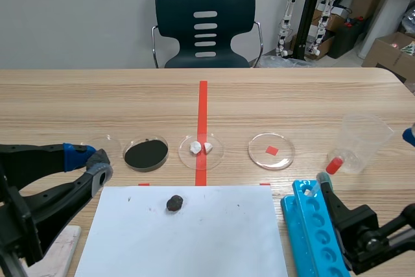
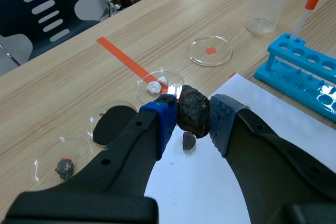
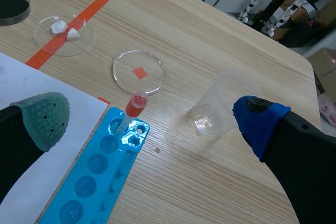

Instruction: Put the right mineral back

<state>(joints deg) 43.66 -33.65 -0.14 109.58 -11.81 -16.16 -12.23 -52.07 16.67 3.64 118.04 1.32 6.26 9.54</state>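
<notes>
My left gripper (image 2: 192,115) is shut on a dark lumpy mineral (image 2: 193,109), held above the white paper (image 2: 273,145). In the scene view this gripper (image 1: 89,161) hangs at the paper's left corner, close to the leftmost dish (image 1: 106,143); the held mineral is visible there. A smaller dark mineral (image 1: 174,203) (image 2: 188,140) lies on the paper (image 1: 214,238). The leftmost dish (image 2: 59,160) holds a small grey stone. My right gripper (image 3: 152,116) (image 1: 366,160) stands open over the blue tube rack (image 3: 94,177), holding nothing.
A row of dishes runs along the paper's far edge: black powder (image 1: 146,153), white pieces (image 1: 201,147), one with only a red square (image 1: 271,150). A clear beaker (image 1: 360,142) and a red-capped tube (image 1: 332,165) in the rack (image 1: 314,231) are at right. A chair (image 1: 205,24) stands behind.
</notes>
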